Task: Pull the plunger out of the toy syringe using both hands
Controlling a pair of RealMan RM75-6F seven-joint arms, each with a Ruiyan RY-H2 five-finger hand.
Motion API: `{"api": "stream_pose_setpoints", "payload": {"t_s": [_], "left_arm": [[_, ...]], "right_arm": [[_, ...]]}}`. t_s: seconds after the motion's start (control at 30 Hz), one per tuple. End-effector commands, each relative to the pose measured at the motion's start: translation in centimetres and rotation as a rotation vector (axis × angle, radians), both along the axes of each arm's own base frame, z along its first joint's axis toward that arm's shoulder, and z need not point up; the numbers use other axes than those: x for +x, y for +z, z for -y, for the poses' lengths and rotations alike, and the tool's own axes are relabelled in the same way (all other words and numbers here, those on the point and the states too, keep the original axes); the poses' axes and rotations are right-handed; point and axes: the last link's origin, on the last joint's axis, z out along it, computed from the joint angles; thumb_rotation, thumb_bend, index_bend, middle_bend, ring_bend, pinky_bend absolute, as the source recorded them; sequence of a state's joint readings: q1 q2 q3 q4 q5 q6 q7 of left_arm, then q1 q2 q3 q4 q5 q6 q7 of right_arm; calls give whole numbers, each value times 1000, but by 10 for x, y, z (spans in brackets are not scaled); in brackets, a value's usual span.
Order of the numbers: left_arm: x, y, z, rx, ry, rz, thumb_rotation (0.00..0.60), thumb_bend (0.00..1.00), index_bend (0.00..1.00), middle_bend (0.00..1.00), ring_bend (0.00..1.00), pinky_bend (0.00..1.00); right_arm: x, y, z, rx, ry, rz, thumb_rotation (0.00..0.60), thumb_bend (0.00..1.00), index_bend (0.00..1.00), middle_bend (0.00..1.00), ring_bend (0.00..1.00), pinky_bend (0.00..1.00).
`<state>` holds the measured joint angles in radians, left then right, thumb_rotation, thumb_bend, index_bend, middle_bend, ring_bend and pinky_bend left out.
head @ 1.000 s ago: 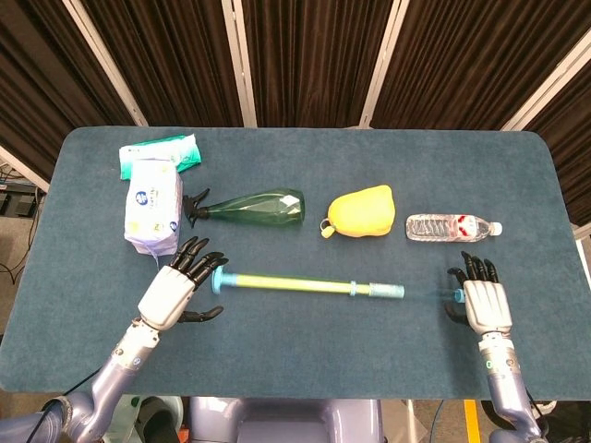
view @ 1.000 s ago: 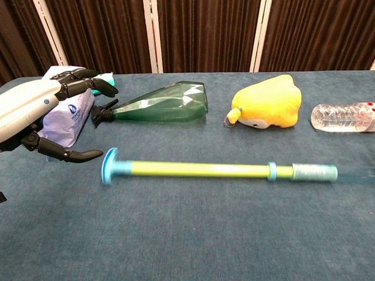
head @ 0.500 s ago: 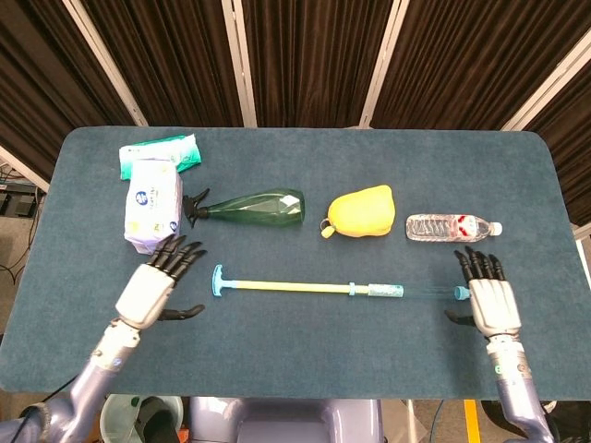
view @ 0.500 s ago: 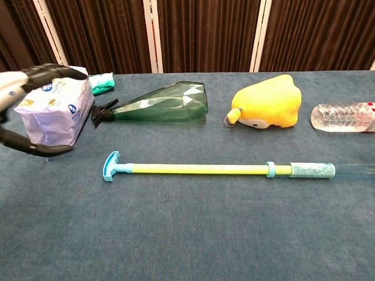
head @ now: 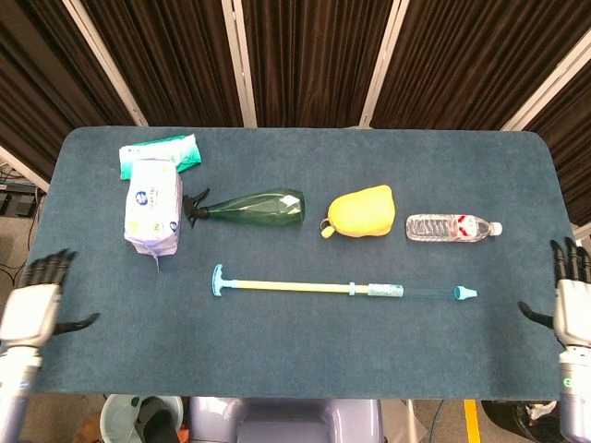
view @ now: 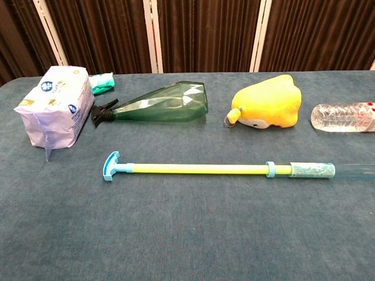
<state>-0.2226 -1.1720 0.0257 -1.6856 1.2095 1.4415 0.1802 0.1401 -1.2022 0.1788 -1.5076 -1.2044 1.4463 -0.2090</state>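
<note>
Blue table [head: 295, 360]: both hands pulled back to edges since a second ago, left hand [head: 32, 303] and right hand [head: 572, 300] released, empty; plunger [head: 282, 285] drawn far out of syringe [head: 420, 293].

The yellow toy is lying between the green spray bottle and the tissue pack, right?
Not quite. In the head view the yellow toy lies between the green spray bottle and the water bottle. The tissue pack is on the far side of the spray bottle.
</note>
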Motion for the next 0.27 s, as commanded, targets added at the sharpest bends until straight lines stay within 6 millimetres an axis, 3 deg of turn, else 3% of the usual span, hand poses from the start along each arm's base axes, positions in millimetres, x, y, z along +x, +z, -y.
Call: {"api": "stream_pose_setpoints", "payload": {"t_s": [0.03, 0.27], "left_arm": [[3, 19, 1, 94, -38, 34, 600, 91, 0, 9, 2, 0], [8, 11, 1, 105, -223, 88, 600, 90, 0, 9, 1, 0]], "right_arm": [[3, 8, -3, 8, -7, 24, 600, 48, 0, 0, 0, 0], [10, 4, -7, 75, -5, 64, 600, 48, 0, 0, 0, 0]]}}
